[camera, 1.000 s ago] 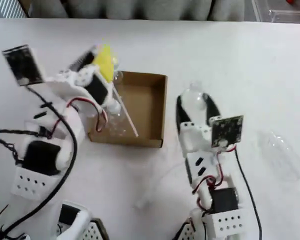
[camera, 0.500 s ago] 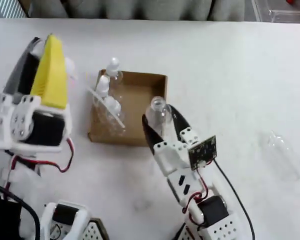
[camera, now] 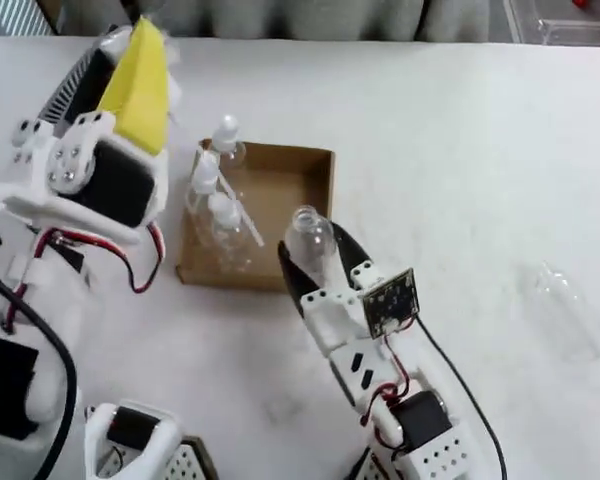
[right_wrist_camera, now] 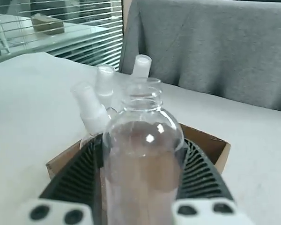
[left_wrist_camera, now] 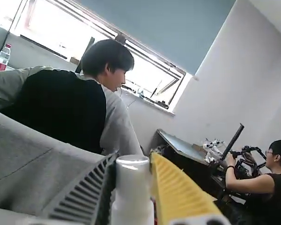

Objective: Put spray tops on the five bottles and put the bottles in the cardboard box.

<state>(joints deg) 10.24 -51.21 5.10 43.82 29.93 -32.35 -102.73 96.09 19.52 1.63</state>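
My right gripper (camera: 315, 245) is shut on a clear bottle (camera: 308, 232) with a bare neck, held upright at the near right corner of the cardboard box (camera: 318, 215). The right wrist view has this bottle (right_wrist_camera: 143, 154) between the black fingers (right_wrist_camera: 84, 173), with the box (right_wrist_camera: 210, 140) just behind it. Three bottles with white spray tops (camera: 218, 210) stand along the box's left side. My left gripper (camera: 130, 35) is raised at the far left, tilted upward. Its grey and yellow fingers (left_wrist_camera: 178, 192) are shut on a white spray top (left_wrist_camera: 131, 187).
Another clear bottle (camera: 570, 310) without a top lies on the white table at the right. A clear plastic container (camera: 565, 20) sits at the far right corner. The right half of the box floor (camera: 285, 195) is bare.
My left gripper has lifted away from the box, up toward the far left. My right gripper has carried its bottle left, from beside the box to its near right corner.
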